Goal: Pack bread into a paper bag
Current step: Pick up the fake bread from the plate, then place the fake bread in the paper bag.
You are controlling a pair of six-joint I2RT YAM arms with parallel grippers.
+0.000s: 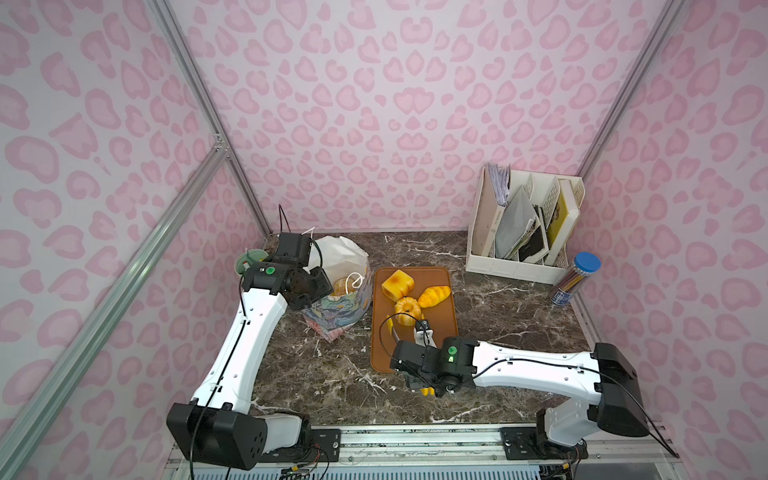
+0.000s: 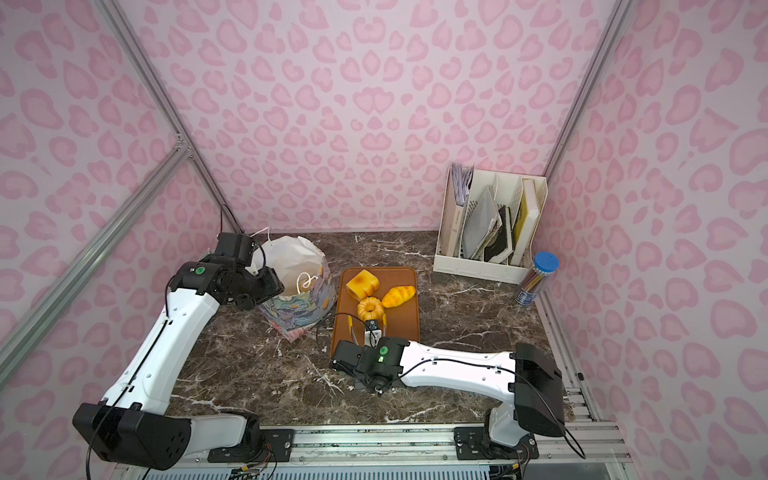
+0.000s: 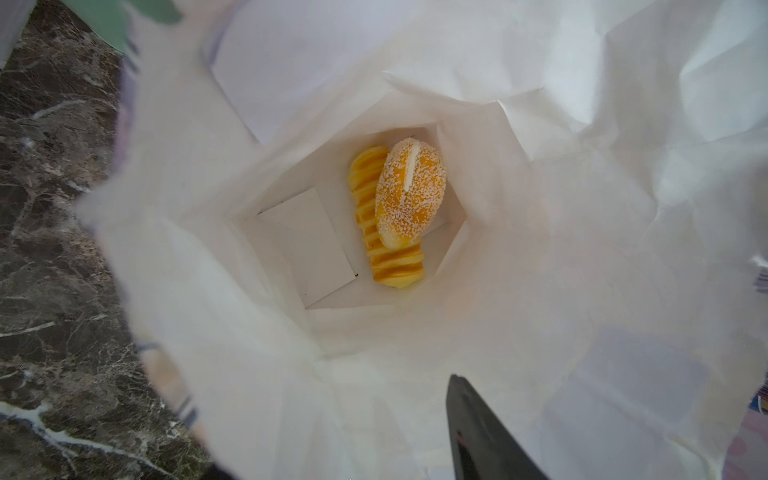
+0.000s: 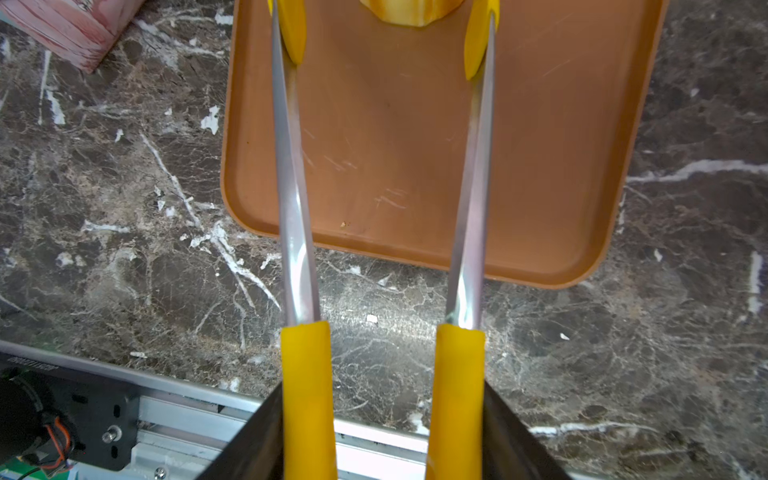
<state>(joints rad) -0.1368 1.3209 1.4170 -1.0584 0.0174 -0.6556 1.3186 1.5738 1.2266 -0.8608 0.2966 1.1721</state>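
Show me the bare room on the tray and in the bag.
Brown rectangular tray: near half bare under yellow tongs; far end crowded: three golden toy pastries. Floral paper bag: floor patch free beside ridged roll and sprinkled bun.

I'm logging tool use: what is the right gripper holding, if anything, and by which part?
The right gripper holds the yellow tongs by their yellow-sleeved handle end, one tong arm against each of the jaws.

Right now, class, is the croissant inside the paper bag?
No, the croissant lies on the brown tray, outside the paper bag.
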